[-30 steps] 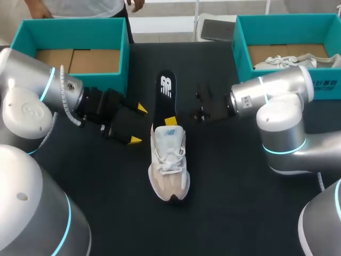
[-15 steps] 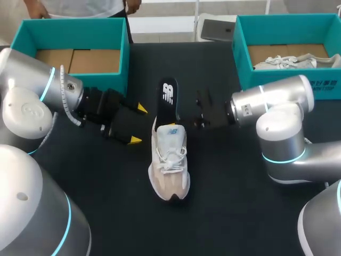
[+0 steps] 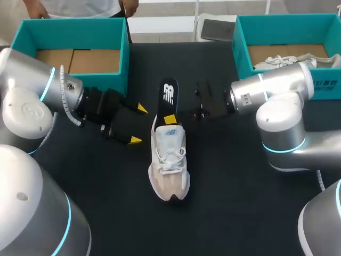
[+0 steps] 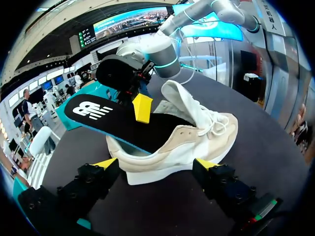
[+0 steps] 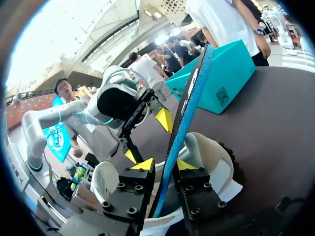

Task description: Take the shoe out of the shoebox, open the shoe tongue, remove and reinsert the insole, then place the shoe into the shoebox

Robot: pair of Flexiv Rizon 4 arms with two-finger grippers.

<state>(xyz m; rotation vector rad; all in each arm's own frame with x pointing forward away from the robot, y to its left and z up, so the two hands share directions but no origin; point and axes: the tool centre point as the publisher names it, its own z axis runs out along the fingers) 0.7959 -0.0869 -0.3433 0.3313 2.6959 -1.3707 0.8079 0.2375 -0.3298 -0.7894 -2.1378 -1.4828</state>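
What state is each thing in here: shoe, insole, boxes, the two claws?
shoe: on the table on its sole, tongue lifted.
insole: half inside the shoe, heel end sticking out.
right gripper: shut on the insole.
left gripper: open, beside the shoe.
left shoebox: open, no shoe inside.
right shoebox: open, holds a second shoe.
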